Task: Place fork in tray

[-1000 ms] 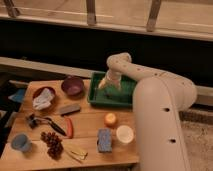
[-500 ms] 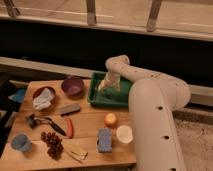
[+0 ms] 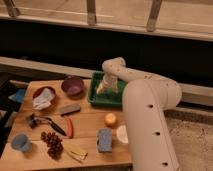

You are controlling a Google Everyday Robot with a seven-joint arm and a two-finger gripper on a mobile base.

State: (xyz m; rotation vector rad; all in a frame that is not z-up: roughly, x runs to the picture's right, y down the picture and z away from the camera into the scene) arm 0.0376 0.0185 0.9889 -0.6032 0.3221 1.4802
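Note:
The green tray [image 3: 98, 99] sits at the back right of the wooden table [image 3: 87, 122]. My gripper [image 3: 107, 86] hangs just over the tray's middle, pointing down, its pale fingers spread open with nothing visible between them. The white arm [image 3: 145, 110] bends in from the lower right and covers the tray's right side. The fork is hidden from this view; I cannot tell whether it lies in the tray beneath the gripper.
A purple bowl [image 3: 74, 85] stands left of the tray, and a brown bowl with a white cloth [image 3: 44, 96] further left. Nearer are a black-handled tool [image 3: 47, 122], grapes [image 3: 52, 142], a blue cup [image 3: 20, 142], a blue sponge [image 3: 104, 140], a yellow fruit [image 3: 110, 119] and a white cup [image 3: 121, 134].
The gripper has stayed over the tray, dropping slightly. The arm's thick lower part has swung in closer and fills more of the right side.

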